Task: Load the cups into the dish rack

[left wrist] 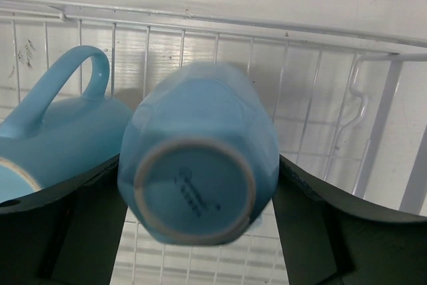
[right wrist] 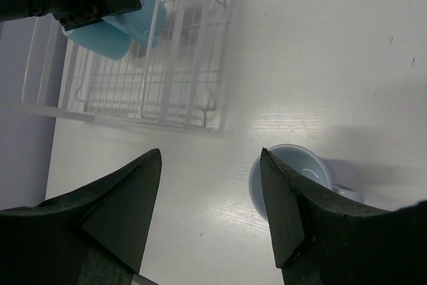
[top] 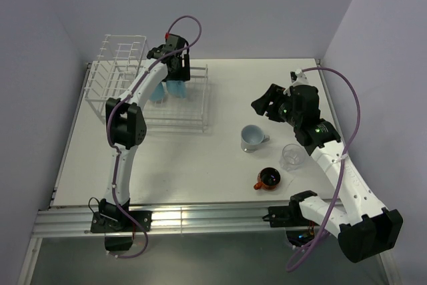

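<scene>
A blue mug (left wrist: 200,165) hangs upside down over the rack (left wrist: 267,28), between the fingers of our left claw (top: 175,79); we cannot tell if they squeeze it. Dropped crooked, it could bump the next mug (left wrist: 60,131) and tip. Our right claw (right wrist: 210,155) is open and empty.

1. The dish rack (top: 200,119) stands on the far left part of the table (top: 200,171), with its upright grid section (top: 115,65) at the left end.
2. The left gripper (top: 175,77) is over the low tray part, close above the left light blue mug (top: 157,93) and the right light blue mug (top: 178,89). Its jaw position cannot be determined.
3. The right gripper (top: 265,106) hangs right of the rack, jaws apart, holding nothing.
4. The pale grey-blue mug (top: 252,138), the clear glass tumbler (top: 291,157) and the orange-red cup (top: 269,179) stand upright on the table, apart from one another.
</scene>
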